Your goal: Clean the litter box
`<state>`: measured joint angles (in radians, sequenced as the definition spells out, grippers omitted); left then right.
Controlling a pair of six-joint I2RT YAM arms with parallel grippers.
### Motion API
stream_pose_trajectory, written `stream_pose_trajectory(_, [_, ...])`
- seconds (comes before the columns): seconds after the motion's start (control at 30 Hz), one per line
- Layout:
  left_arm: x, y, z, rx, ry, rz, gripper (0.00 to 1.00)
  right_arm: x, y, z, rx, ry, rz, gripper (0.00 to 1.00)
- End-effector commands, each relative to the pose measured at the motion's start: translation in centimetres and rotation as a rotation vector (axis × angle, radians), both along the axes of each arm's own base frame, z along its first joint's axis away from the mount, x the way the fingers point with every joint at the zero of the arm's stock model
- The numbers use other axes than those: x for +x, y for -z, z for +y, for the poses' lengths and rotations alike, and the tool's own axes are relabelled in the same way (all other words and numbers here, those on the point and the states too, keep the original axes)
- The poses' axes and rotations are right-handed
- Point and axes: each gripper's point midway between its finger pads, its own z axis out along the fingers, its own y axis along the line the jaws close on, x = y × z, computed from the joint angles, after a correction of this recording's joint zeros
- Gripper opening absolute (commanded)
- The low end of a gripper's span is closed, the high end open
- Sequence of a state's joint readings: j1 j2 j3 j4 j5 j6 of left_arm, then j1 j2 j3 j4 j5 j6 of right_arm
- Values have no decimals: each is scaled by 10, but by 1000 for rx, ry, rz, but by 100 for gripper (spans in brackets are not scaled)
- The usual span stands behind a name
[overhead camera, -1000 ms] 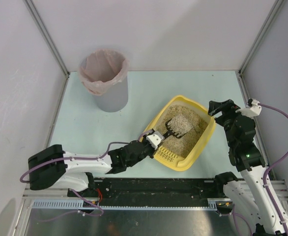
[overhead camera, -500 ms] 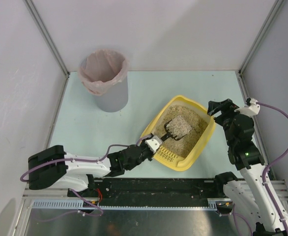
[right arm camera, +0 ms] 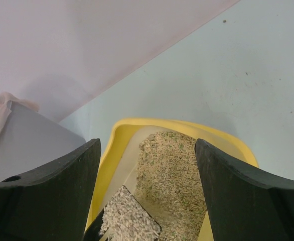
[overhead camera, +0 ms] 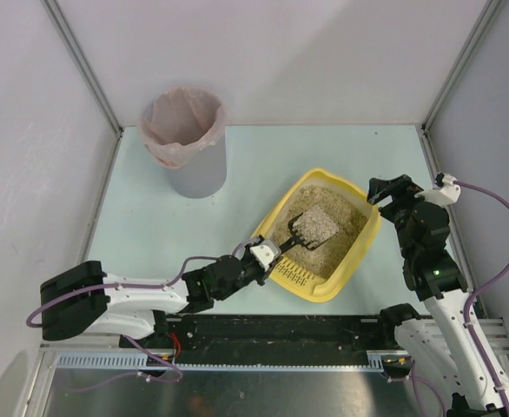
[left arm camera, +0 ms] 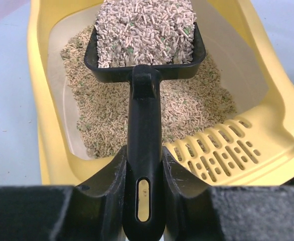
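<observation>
While the left fingers point(left arm camera: 104, 193) press in from both sides on the handle of a black scoop point(left arm camera: 144, 150), the scoop's head reaches out ahead of them. It is heaped with pale pellets point(left arm camera: 144, 35) and appears raised above the litter bed. The litter box point(left arm camera: 282, 125) — a shallow yellow tray — sits on the pale tabletop point(overhead camera: 263, 165), directly ahead of and below those fingers. Its slotted grille point(left arm camera: 222, 150) is the edge nearest them, just to the right of the handle. The beige litter point(left arm camera: 187, 105) spreads beyond the grille and under the loaded head.

The right fingers point(right arm camera: 250, 198) stand wide apart with nothing between them. They are poised at the box's rim on the side away from the left fingers, and they do not touch the rim. In the right wrist view the gap between them frames the yellow rim and the litter, with a corner of the loaded scoop low down. Past the finger on the left of that view stands a grey bin with a pink liner point(overhead camera: 185, 139) — well apart from both pairs of fingers and across the tabletop from the box.
</observation>
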<state>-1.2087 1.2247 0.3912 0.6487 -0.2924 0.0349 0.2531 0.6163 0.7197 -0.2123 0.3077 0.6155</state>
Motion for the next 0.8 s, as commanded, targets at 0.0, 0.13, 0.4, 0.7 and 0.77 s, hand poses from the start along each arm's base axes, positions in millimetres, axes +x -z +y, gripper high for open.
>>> stream_pose_trajectory(0.0, [10, -38, 2, -102, -64, -73, 0, 1, -10, -3, -4, 18, -32, 80])
stream_pose_trajectory(0.13, [-11, -39, -17, -92, 75, -72, 0, 0, -11, -4, -5, 19, -37, 80])
stream_pose_trajectory(0.4, [3, -42, 6, -177, -19, -8, 0, 0, -9, -4, -4, 23, -31, 80])
stream_pose_trajectory(0.7, [-17, -34, -17, -96, 131, -34, 0, -1, -12, -4, -3, 21, -40, 80])
stream_pose_trajectory(0.77, [6, -33, 2, -70, -28, -63, 0, -2, -13, -3, -14, 11, -45, 80])
